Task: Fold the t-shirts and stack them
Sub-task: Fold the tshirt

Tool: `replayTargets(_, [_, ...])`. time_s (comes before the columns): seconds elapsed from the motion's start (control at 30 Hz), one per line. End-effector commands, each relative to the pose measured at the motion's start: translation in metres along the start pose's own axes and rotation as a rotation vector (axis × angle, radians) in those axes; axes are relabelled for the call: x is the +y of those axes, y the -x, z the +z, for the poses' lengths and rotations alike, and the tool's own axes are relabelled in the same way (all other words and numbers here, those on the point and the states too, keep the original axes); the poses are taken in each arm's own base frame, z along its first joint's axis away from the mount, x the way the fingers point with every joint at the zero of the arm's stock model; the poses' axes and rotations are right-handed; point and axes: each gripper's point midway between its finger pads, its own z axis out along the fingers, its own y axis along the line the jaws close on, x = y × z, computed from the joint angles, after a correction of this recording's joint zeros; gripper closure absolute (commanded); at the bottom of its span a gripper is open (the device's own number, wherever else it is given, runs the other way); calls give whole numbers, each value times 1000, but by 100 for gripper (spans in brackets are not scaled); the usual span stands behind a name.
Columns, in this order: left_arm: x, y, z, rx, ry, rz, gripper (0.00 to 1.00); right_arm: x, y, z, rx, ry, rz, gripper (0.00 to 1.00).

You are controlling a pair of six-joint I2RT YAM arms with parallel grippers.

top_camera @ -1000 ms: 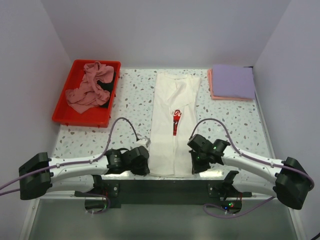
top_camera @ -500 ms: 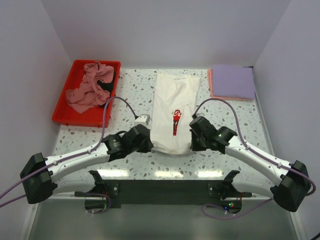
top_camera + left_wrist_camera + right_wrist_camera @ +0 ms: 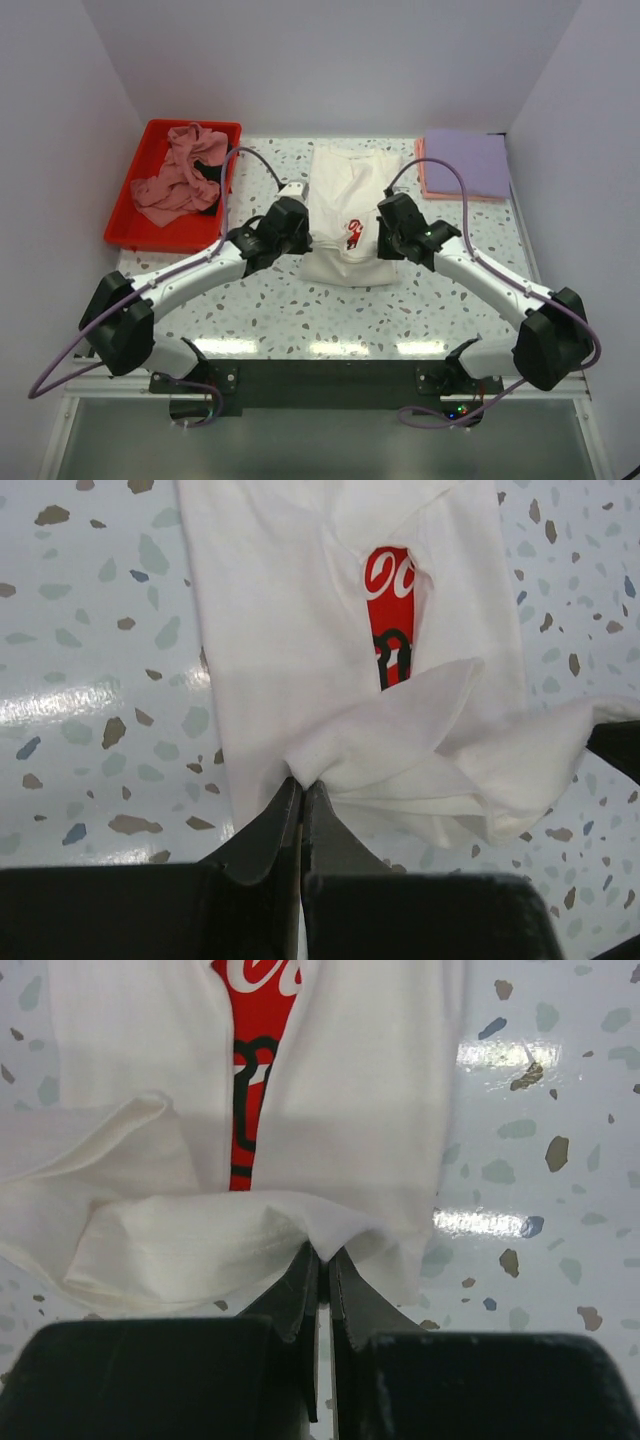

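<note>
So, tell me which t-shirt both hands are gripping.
The white t-shirt with the red print: left hand and right hand pinch its edge. The pink one lies crumpled in the red tray; the lavender one sits folded.

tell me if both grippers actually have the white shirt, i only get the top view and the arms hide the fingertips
observer: yes for the left. Its wrist view shows the left gripper shut on a bunched fold of the white t-shirt.
operator: and the right one
observer: the right gripper is shut on a fold at the shirt's edge.
operator: is the fold flat
observer: no, the pinched cloth puckers up, covering the bottom of the red print.
</note>
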Motion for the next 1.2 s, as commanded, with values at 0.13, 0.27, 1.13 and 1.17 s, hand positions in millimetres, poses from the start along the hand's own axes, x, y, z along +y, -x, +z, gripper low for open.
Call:
replayTargets(0.13, [-2, 46, 33, -60, -3, 34, 100, -10, 42, 16, -94, -40, 49, 100])
replayTargets(0.27, [-3, 60, 49, -80, -23, 51, 100, -16, 54, 26, -121, -46, 58, 100])
replayTargets(1.13, [35, 54, 154, 115, -28, 72, 100, -43, 75, 110, 15, -97, 136, 96])
replayTargets(1.17, [37, 53, 155, 118, -22, 64, 100, -44, 72, 115, 27, -101, 135, 94])
